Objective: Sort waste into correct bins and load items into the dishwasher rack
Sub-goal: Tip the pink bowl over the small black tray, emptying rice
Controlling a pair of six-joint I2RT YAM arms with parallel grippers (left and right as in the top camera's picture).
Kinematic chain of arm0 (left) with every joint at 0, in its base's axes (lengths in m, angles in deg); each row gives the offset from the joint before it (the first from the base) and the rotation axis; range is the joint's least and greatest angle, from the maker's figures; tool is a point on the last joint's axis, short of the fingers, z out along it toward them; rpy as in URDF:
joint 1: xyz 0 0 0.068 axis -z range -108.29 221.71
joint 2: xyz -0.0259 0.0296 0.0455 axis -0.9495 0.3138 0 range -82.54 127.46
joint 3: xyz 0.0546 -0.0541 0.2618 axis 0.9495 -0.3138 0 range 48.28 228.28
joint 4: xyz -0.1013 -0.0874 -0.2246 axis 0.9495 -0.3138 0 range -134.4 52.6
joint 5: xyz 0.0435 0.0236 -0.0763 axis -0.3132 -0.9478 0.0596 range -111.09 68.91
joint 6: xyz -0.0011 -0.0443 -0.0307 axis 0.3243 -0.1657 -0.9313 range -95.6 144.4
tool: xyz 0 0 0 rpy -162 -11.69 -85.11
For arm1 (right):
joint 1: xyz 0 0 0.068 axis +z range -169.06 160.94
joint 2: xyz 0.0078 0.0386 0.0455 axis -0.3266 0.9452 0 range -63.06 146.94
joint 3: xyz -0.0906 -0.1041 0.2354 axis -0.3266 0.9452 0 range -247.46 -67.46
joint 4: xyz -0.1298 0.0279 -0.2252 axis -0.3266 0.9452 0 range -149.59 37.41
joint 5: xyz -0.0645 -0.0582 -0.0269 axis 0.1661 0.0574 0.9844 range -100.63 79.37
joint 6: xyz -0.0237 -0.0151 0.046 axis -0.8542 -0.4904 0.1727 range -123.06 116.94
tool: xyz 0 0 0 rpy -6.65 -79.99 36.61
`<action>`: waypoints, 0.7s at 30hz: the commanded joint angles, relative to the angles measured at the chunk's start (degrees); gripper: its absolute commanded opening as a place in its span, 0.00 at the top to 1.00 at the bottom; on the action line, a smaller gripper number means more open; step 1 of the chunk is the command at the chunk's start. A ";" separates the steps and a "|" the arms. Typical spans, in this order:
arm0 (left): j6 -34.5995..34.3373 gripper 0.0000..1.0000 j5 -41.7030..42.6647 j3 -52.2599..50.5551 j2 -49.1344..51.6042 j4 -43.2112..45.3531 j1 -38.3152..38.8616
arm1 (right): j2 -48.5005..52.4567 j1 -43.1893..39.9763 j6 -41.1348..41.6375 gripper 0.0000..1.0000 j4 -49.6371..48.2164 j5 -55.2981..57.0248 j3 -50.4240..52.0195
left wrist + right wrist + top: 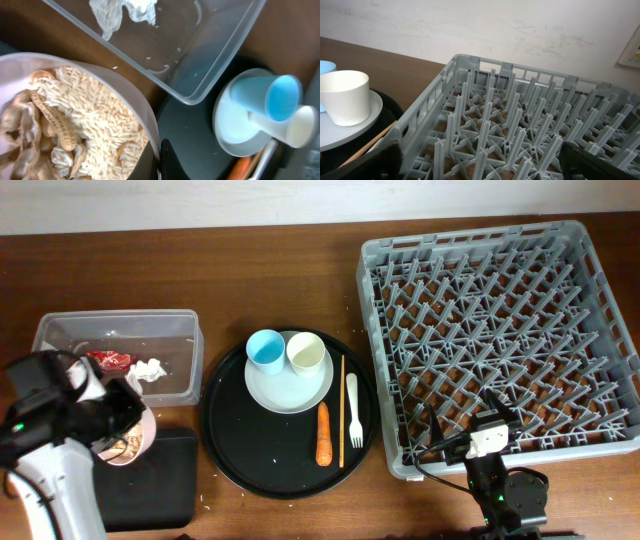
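Observation:
My left gripper (122, 412) is shut on the rim of the small white bowl (133, 442), which holds rice and beige food scraps (75, 125). It holds the bowl between the clear tub (60, 330) and the black rectangular tray (155, 485); the pinch shows in the left wrist view (160, 156). The tub holds the red wrapper (108, 360) and the white tissue (148, 370). The blue cup (266, 348) and cream cup (306, 352) stand on the pale plate (290, 392). The carrot (323, 434), chopsticks (342, 412) and fork (353, 408) lie beside it. My right gripper (480, 167) is open and empty at the grey rack's (500, 330) front left corner.
The plate, cups, carrot, fork and chopsticks all sit on a large round black tray (235, 450). The rack fills the right half of the wooden table. A few rice grains lie on the table near the tub.

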 commanded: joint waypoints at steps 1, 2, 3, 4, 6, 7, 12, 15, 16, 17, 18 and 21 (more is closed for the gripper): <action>7.80 1.00 15.41 -3.13 -0.98 1.38 -10.38 | -0.33 -0.37 0.24 0.01 0.24 0.11 0.31; 9.46 1.00 18.80 -4.94 -0.96 2.32 -13.81 | -0.33 -0.37 0.24 0.02 0.24 0.11 0.31; 10.47 1.00 21.11 -6.69 -0.96 3.26 -16.55 | -0.33 -0.37 0.24 0.01 0.24 0.11 0.31; 11.23 1.00 23.80 -9.27 -0.96 4.79 -20.09 | -0.33 -0.37 0.24 0.01 0.24 0.11 0.31; 12.11 1.00 27.56 -12.61 -0.96 7.67 -24.33 | -0.33 -0.37 0.24 0.01 0.24 0.11 0.31; 12.63 1.00 29.81 -14.10 -0.96 9.38 -26.16 | -0.33 -0.37 0.24 0.01 0.24 0.11 0.31; 15.15 1.00 40.00 -20.50 -0.85 16.70 -35.21 | -0.33 -0.37 0.24 0.01 0.24 0.11 0.31; 20.85 1.00 45.09 -22.21 -0.59 16.87 -38.60 | -0.33 -0.37 0.24 0.01 0.24 0.11 0.31; 21.73 1.00 48.02 -22.38 -0.52 16.76 -39.30 | -0.33 -0.37 0.24 0.01 0.24 0.11 0.31; 21.73 1.00 49.92 -22.45 -0.55 16.76 -39.63 | -0.33 -0.37 0.24 0.02 0.24 0.11 0.31; 21.75 1.00 52.06 -22.47 -0.55 16.31 -39.82 | -0.33 -0.37 0.24 0.01 0.24 0.11 0.31; 23.28 1.00 57.46 -22.47 -0.55 13.33 -39.85 | -0.33 -0.37 0.24 0.01 0.24 0.11 0.31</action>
